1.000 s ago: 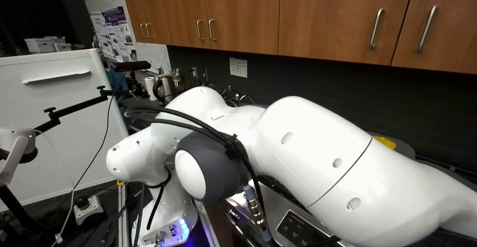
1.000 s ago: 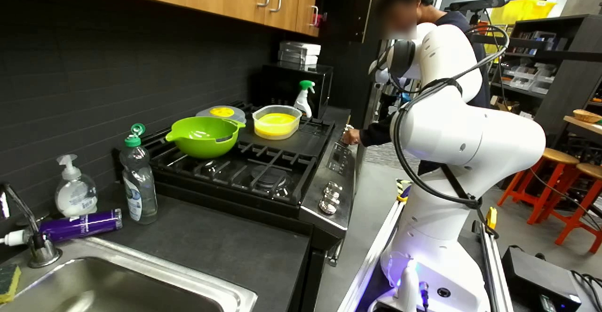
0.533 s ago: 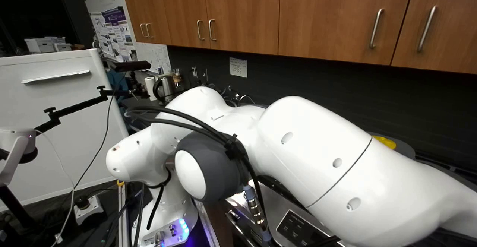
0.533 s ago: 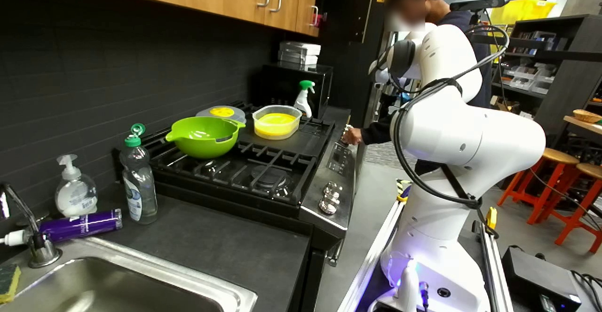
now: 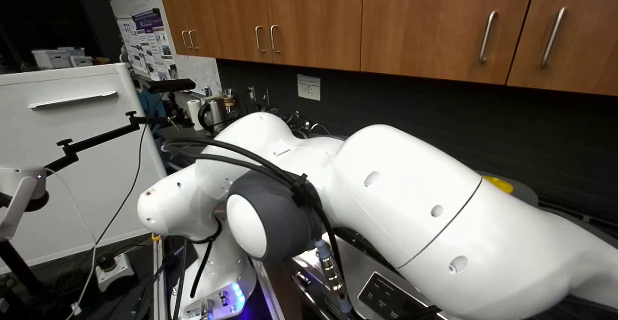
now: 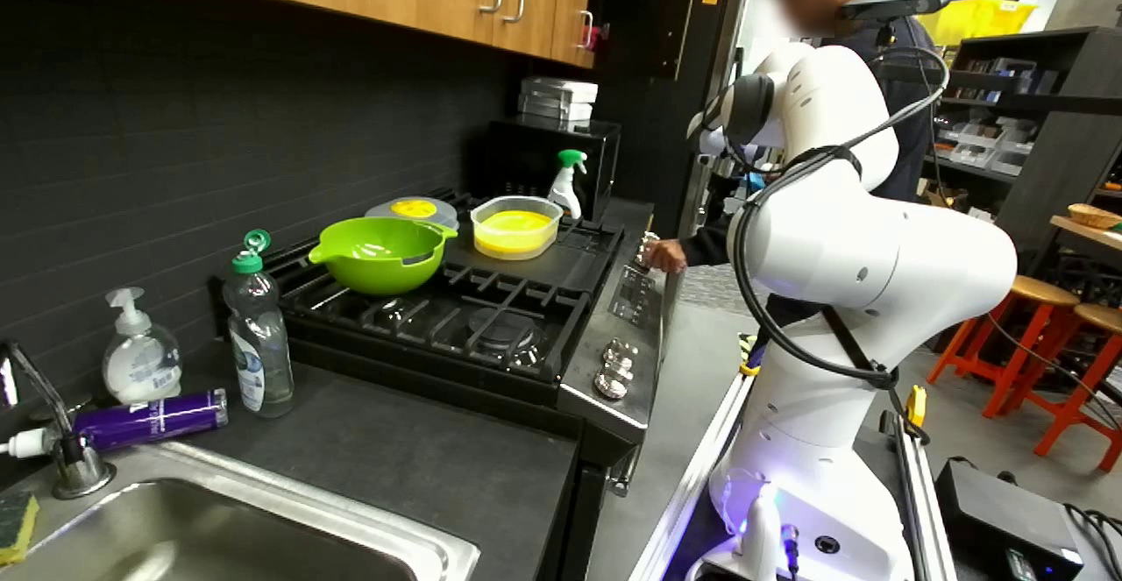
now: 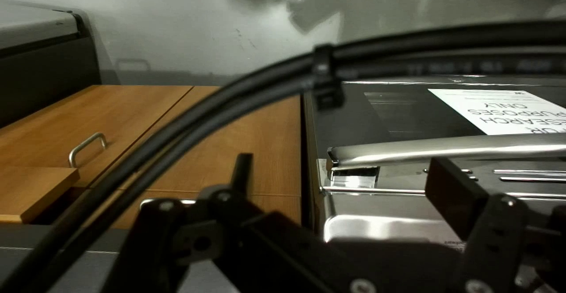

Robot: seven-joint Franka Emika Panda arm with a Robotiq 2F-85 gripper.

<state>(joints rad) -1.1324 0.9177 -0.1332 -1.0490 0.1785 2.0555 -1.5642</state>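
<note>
Closest to the wrist camera, two tied cables (image 7: 442, 39) cross the view, blurred. Behind them the gripper (image 7: 342, 167) is observed with its fingers (image 7: 455, 198) well apart. Nearest to the fingers is a steel bar handle (image 7: 398, 151), its end visible through the gap between them; contact cannot be confirmed. It runs along an appliance (image 7: 345, 125) with a dark front, which bears a white printed sheet (image 7: 508, 112), inverted in this view. Wooden cabinet fronts (image 7: 274, 160) stand beside the appliance, with grey floor (image 7: 177, 32) further off.

Both exterior views show the white arm (image 6: 877, 248). In an exterior view, a clear bottle (image 6: 260, 362) stands upright on the dark surface (image 6: 412, 441). Beyond it, the stove (image 6: 585, 386) carries a green bowl (image 6: 377, 252) and a clear container (image 6: 517, 248) showing yellow inside. A person's hand (image 6: 666, 256) is at a knob (image 6: 647, 244) of the stove. Further back, a spray bottle (image 6: 565, 191) stands near a black microwave (image 6: 526, 156)
</note>
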